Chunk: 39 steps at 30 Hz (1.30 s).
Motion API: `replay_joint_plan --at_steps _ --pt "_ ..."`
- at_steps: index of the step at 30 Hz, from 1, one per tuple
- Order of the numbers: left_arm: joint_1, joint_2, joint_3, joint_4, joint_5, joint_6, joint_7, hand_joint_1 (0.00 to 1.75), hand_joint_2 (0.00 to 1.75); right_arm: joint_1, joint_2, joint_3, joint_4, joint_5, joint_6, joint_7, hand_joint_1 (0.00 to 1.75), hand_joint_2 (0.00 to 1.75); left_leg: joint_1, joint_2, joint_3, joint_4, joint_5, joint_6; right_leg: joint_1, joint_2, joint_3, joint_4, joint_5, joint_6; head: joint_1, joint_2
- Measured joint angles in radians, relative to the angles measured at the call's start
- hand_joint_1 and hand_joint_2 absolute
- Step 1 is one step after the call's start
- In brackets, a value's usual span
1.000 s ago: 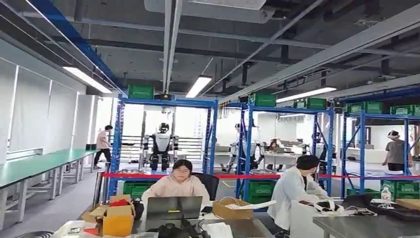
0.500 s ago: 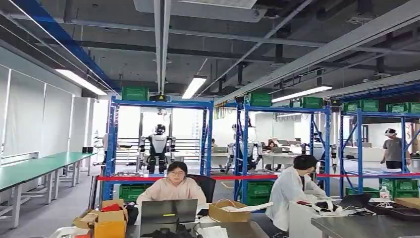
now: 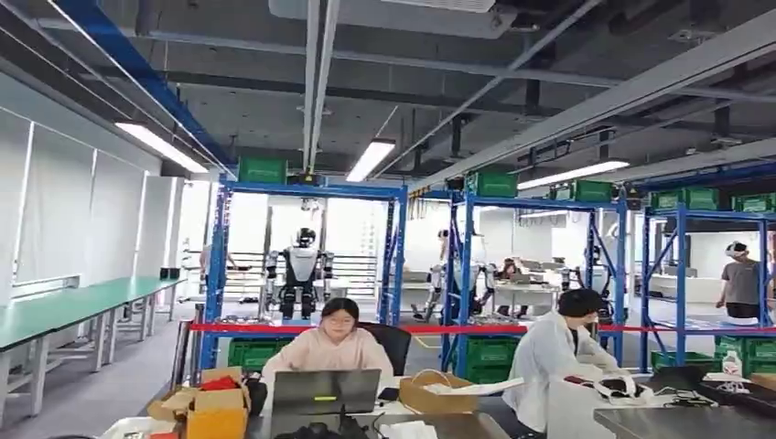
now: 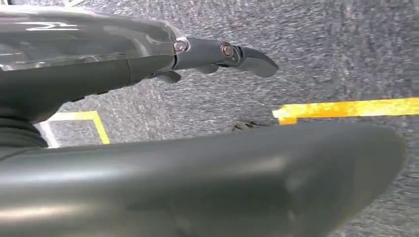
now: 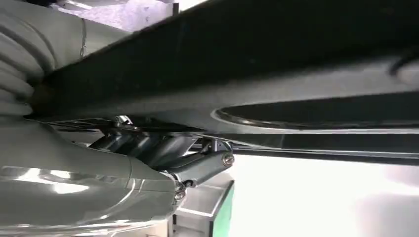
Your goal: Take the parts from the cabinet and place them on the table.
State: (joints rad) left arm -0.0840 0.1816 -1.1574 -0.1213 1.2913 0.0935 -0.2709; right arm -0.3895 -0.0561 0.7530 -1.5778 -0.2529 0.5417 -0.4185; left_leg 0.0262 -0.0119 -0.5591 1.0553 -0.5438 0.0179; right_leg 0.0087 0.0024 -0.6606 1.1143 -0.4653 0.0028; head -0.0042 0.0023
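Blue shelving racks (image 3: 311,192) stand across the hall ahead, with green crates (image 3: 261,169) on top and more low down. Any parts on the shelves are too small to make out. A steel table (image 3: 677,422) shows at the lower right. My left hand (image 4: 148,64) hangs over grey floor, its fingers (image 4: 247,57) stretched out and holding nothing. My right hand (image 5: 123,168) hangs beside a dark surface, and its fingers (image 5: 197,165) are curled with nothing in them.
A person (image 3: 334,347) sits at a laptop straight ahead and another in a white coat (image 3: 554,352) sits to the right. A red tape (image 3: 458,328) runs across the racks. Another humanoid robot (image 3: 302,270) stands behind it. Green benches (image 3: 64,311) line the left wall.
The whole head picture has shifted a little sideways and back, so the camera has moved. The person walking at the far left has gone behind the rack post.
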Motion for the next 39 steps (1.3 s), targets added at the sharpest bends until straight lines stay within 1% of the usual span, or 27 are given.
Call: replay_joint_plan --at_steps 1,5,6,7,8,10,11,12,13,15,16,17,18,20,22,23,26,27,28,29,31,32,33,34,37,38,39 --pt "0.000 0.000 0.000 0.000 0.000 0.000 0.000 0.00 1.75 0.000 0.000 -0.001 0.000 0.000 0.000 0.000 1.75 1.75 0.001 -0.001 0.005 -0.003 -0.005 -0.004 0.004 0.002 0.022 -0.044 0.006 -0.003 0.000 0.000" --pt "0.000 0.000 0.000 0.000 0.000 0.000 0.000 0.00 1.75 -0.001 0.000 -0.002 0.000 0.000 0.000 0.000 1.75 1.75 0.001 0.001 0.010 -0.021 -0.008 -0.024 0.012 0.004 0.031 -0.074 -0.014 -0.019 -0.002 0.001" --pt "-0.001 0.000 0.000 0.000 0.000 0.000 0.000 0.00 1.75 -0.001 0.001 -0.003 -0.002 0.000 0.000 0.000 1.75 1.75 0.000 0.002 0.018 -0.027 -0.014 -0.030 0.002 0.003 0.048 -0.099 -0.007 -0.023 -0.002 0.001" --pt "-0.003 0.000 0.000 0.000 0.000 0.000 0.000 0.00 1.75 0.000 0.002 -0.003 -0.002 -0.001 0.000 -0.001 1.75 1.75 -0.001 0.003 0.017 -0.010 -0.024 -0.029 0.003 0.002 0.060 -0.109 -0.008 -0.025 -0.002 0.001" --pt "-0.004 0.000 0.000 0.000 0.000 0.000 -0.001 0.00 1.75 -0.003 0.003 -0.003 -0.002 -0.001 0.000 -0.001 1.75 1.75 -0.002 0.003 -0.007 0.040 -0.048 -0.028 0.002 -0.001 0.069 -0.112 -0.011 -0.030 -0.002 0.001" --pt "-0.003 0.002 0.000 0.000 0.001 0.000 0.000 0.00 1.75 0.001 0.004 -0.003 0.000 -0.001 0.000 -0.001 1.75 1.75 -0.002 0.003 -0.099 0.197 -0.100 -0.030 0.005 -0.002 0.082 -0.112 -0.023 -0.037 -0.002 0.000" --pt "0.001 0.003 0.000 0.000 0.001 0.000 0.000 0.00 1.75 0.005 0.004 -0.002 0.001 -0.001 0.000 -0.001 1.75 1.75 -0.003 0.003 -0.139 0.251 -0.104 -0.031 0.006 -0.002 0.088 -0.112 -0.029 -0.039 -0.002 0.000" --pt "0.005 0.003 -0.001 0.000 0.001 0.000 0.000 0.00 1.75 0.009 0.004 -0.002 0.001 -0.001 0.000 -0.001 1.75 1.75 -0.003 0.003 -0.157 0.259 -0.089 -0.033 0.007 0.000 0.095 -0.112 -0.035 -0.039 -0.002 0.000" --pt "0.006 0.003 -0.001 0.000 0.001 0.000 0.000 0.00 1.75 0.011 0.004 -0.002 0.001 -0.001 0.000 -0.001 1.75 1.75 -0.003 0.003 -0.156 0.235 -0.057 -0.034 0.007 0.001 0.104 -0.112 -0.042 -0.038 -0.002 0.000" --pt "0.004 0.005 -0.002 0.000 0.001 0.000 0.000 0.00 1.75 0.011 0.004 -0.001 0.001 -0.001 0.000 -0.001 1.75 1.75 -0.002 0.004 -0.103 0.084 0.055 -0.031 0.007 0.002 0.131 -0.110 -0.062 -0.033 -0.002 0.000" --pt "0.004 0.005 -0.003 0.000 0.001 0.000 -0.001 0.00 1.75 0.012 0.004 -0.001 0.001 -0.001 0.000 -0.001 1.75 1.75 -0.003 0.005 -0.074 0.020 0.080 -0.029 0.006 0.001 0.143 -0.110 -0.075 -0.028 -0.002 0.000" --pt "0.002 0.005 -0.004 0.000 0.001 0.000 -0.001 0.00 1.75 0.010 0.003 -0.001 0.002 -0.002 0.000 -0.002 1.75 1.75 -0.010 0.007 -0.068 0.016 0.065 -0.028 0.012 0.002 0.144 -0.108 -0.081 -0.021 -0.002 0.000" --pt "-0.001 0.005 -0.006 0.000 0.001 0.000 -0.001 0.00 1.75 0.010 0.004 0.000 0.001 -0.002 0.000 -0.002 1.75 1.75 -0.011 0.007 -0.058 -0.002 0.050 -0.018 0.010 0.003 0.142 -0.105 -0.087 -0.014 -0.002 0.000" --pt "0.003 0.005 -0.007 0.000 0.001 0.000 -0.002 0.00 1.75 0.012 0.003 -0.001 0.000 -0.002 0.000 -0.002 1.75 1.75 -0.014 0.006 -0.059 -0.007 0.045 -0.007 0.009 0.003 0.149 -0.106 -0.086 -0.006 -0.002 0.000" --pt "0.006 0.006 -0.008 0.000 0.001 0.000 -0.002 0.00 1.75 0.012 0.003 -0.001 -0.001 -0.002 0.000 -0.003 1.75 1.75 -0.005 0.004 -0.039 -0.013 0.040 0.001 0.008 0.002 0.151 -0.095 -0.095 0.003 -0.001 0.000" --pt "0.005 0.007 -0.008 0.000 0.001 0.000 -0.003 0.00 1.75 0.010 0.003 -0.002 -0.003 -0.002 0.000 -0.003 1.75 1.75 -0.003 0.004 -0.032 -0.015 0.034 0.006 0.008 0.002 0.132 -0.051 -0.106 0.010 -0.002 0.000" --pt "0.005 0.008 -0.009 0.000 0.001 0.000 -0.003 0.00 1.75 0.018 0.002 -0.002 -0.002 -0.002 0.000 -0.004 1.75 1.75 -0.003 0.003 -0.011 -0.015 0.013 0.008 -0.003 0.001 -0.017 0.177 -0.179 0.025 -0.002 0.000" --pt "0.007 0.008 -0.009 0.000 0.001 0.000 -0.003 0.00 1.75 0.024 0.001 -0.002 -0.002 -0.002 0.000 -0.004 1.75 1.75 -0.003 0.003 0.001 -0.015 0.003 0.007 -0.004 0.001 -0.054 0.216 -0.182 0.026 -0.003 0.000" --pt "0.009 0.008 -0.010 0.000 0.001 0.000 -0.003 0.00 1.75 0.028 0.000 -0.002 -0.002 -0.002 0.000 -0.004 1.75 1.75 -0.003 0.003 0.017 -0.015 -0.008 0.005 -0.004 0.001 -0.067 0.203 -0.162 0.025 -0.003 0.000" --pt "0.009 0.008 -0.010 0.000 0.001 0.000 -0.003 0.00 1.75 0.028 0.000 -0.002 -0.002 -0.002 0.000 -0.004 1.75 1.75 -0.003 0.002 0.030 -0.016 -0.017 0.004 -0.004 0.001 -0.060 0.159 -0.130 0.024 -0.003 0.000" --pt "0.008 0.008 -0.012 0.000 0.001 0.000 -0.003 0.00 1.75 0.027 0.000 -0.003 -0.003 -0.002 0.000 -0.004 1.75 1.75 -0.003 0.002 0.067 -0.019 -0.042 0.000 -0.002 0.001 -0.011 -0.020 0.006 0.014 -0.003 0.000" --pt "0.007 0.008 -0.013 0.000 0.001 0.000 -0.003 0.00 1.75 0.028 -0.002 -0.004 -0.002 -0.002 0.000 -0.004 1.75 1.75 -0.003 0.001 0.080 -0.022 -0.050 -0.004 0.003 0.002 -0.005 -0.050 0.029 0.011 -0.002 0.000" --pt "0.004 0.008 -0.013 0.000 0.002 0.000 -0.003 0.00 1.75 0.027 -0.003 -0.004 -0.001 -0.002 0.000 -0.004 1.75 1.75 -0.003 -0.002 0.079 -0.030 -0.051 -0.009 0.009 -0.001 -0.012 -0.058 -0.009 0.003 -0.003 0.000" --pt "0.001 0.008 -0.013 0.000 0.002 0.000 -0.002 0.00 1.75 0.028 -0.004 -0.006 -0.003 -0.002 0.000 -0.004 1.75 1.75 -0.003 -0.001 0.079 -0.039 -0.056 -0.017 0.010 0.001 -0.007 -0.063 0.006 -0.006 -0.002 0.001" --pt "0.004 0.007 -0.014 0.000 0.001 0.000 -0.002 0.00 1.75 0.028 -0.003 -0.007 -0.010 -0.003 0.000 -0.005 1.75 1.75 -0.002 0.003 0.102 -0.024 -0.051 -0.032 0.001 0.004 0.030 -0.088 0.003 -0.026 -0.002 0.000" --pt "0.001 0.006 -0.014 0.000 0.002 0.000 -0.005 0.00 1.75 0.026 -0.004 -0.007 -0.010 -0.004 0.000 -0.006 1.75 1.75 -0.003 0.004 0.086 0.023 -0.051 -0.031 0.002 0.003 0.045 -0.092 -0.003 -0.031 -0.002 0.000" --pt "-0.001 0.006 -0.014 0.000 0.002 -0.001 -0.005 0.00 1.75 0.023 -0.003 -0.007 -0.010 -0.004 0.000 -0.006 1.75 1.75 -0.005 0.004 0.049 0.089 -0.060 -0.031 0.003 0.002 0.054 -0.094 -0.011 -0.035 -0.001 0.000"
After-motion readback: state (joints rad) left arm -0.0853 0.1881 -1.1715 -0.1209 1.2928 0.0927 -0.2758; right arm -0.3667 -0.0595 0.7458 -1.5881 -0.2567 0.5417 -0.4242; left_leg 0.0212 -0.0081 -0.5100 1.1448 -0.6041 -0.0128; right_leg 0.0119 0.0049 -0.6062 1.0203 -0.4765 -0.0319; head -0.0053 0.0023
